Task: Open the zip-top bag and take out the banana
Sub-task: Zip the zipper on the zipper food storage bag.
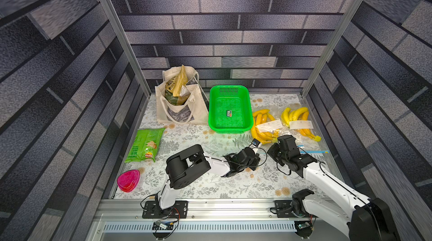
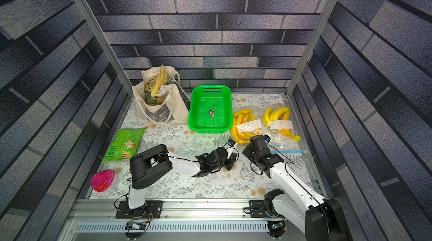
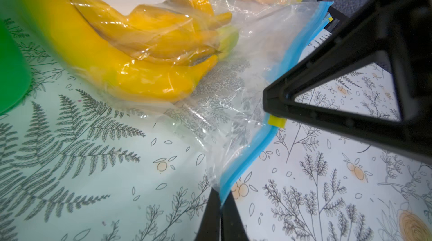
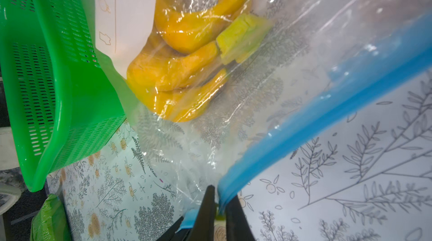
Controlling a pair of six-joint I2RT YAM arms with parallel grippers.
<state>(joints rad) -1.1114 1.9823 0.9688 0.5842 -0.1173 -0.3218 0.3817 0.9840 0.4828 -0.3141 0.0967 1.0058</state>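
Observation:
The clear zip-top bag (image 1: 268,134) lies right of the green basket, with a yellow banana (image 3: 149,81) bunch inside it. Its blue zip strip (image 3: 247,158) runs between my two grippers. My left gripper (image 3: 220,201) is shut on the end corner of that strip. My right gripper (image 4: 219,201) is shut on the strip at its small yellow slider (image 3: 277,121), a short way along from the left one. The right gripper's black finger (image 3: 327,106) shows in the left wrist view, just above the slider. In both top views the two wrists meet in front of the bag, and the fingertips are hidden.
A second clear bag of bananas (image 1: 297,118) lies further right by the wall. The green basket (image 1: 230,92) stands just left of the held bag. A cloth tote (image 1: 180,109), a green chip bag (image 1: 145,145) and a pink container (image 1: 128,180) sit to the left.

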